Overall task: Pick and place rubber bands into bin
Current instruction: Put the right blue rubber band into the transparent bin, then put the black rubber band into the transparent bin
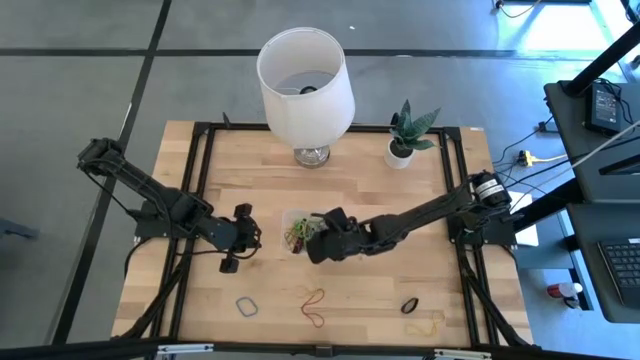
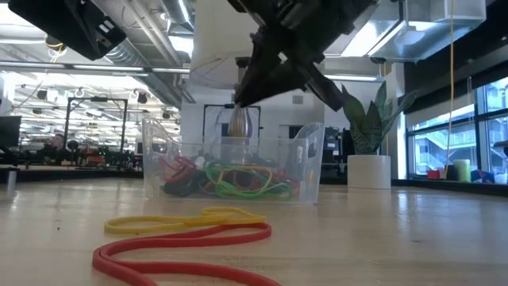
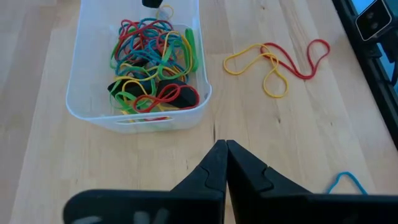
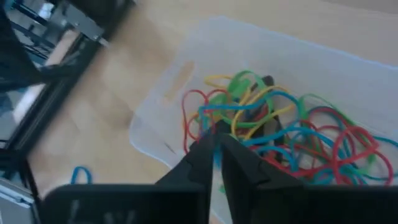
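The right gripper (image 1: 304, 236) hangs over the bin (image 1: 292, 216), fingers parted a sliver, a blue band strand between the tips; whether they grip it is unclear. Loose bands (image 1: 314, 304) lie on the surface toward 6 o'clock, long axis toward 7 o'clock. The left gripper (image 1: 229, 264), closed and empty, waits nearer them.

Rubber bands (image 3: 152, 68) in bin (image 3: 87, 109), behind loose bands (image 1: 314, 304) on table (image 1: 370, 290).
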You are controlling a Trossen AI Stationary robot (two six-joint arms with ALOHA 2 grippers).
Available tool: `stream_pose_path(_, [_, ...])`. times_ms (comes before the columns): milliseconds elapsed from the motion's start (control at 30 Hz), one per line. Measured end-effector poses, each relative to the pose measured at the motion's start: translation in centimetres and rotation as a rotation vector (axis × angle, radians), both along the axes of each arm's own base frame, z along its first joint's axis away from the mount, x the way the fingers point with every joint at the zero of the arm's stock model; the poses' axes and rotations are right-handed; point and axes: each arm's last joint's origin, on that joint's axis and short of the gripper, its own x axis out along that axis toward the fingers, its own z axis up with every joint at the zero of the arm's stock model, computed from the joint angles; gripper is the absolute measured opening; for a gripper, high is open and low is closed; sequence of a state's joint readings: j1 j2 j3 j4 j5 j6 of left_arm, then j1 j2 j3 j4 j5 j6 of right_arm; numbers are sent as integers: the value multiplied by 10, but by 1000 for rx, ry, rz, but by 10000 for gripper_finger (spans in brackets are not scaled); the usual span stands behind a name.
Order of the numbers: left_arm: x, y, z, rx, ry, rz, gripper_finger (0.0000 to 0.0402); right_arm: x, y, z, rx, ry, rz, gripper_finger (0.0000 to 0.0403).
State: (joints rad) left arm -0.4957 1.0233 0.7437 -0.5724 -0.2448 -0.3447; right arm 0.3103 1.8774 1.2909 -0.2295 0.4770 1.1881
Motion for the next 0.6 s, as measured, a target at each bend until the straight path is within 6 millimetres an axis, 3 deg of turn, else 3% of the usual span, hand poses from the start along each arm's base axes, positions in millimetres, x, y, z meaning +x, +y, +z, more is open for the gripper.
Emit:
stream_pose_path(333, [0,0,0,-6,1,5,4,-4,-4,0,-15,53,14,124])
stream_pose_path(467, [0,0,0,-8,1,3,4,-14,-3,17,-8,51,36,127])
stream_pose_path(600, [-1,-5,1,-14,-10,-18,4,-35,5,39,-68,87,89,107])
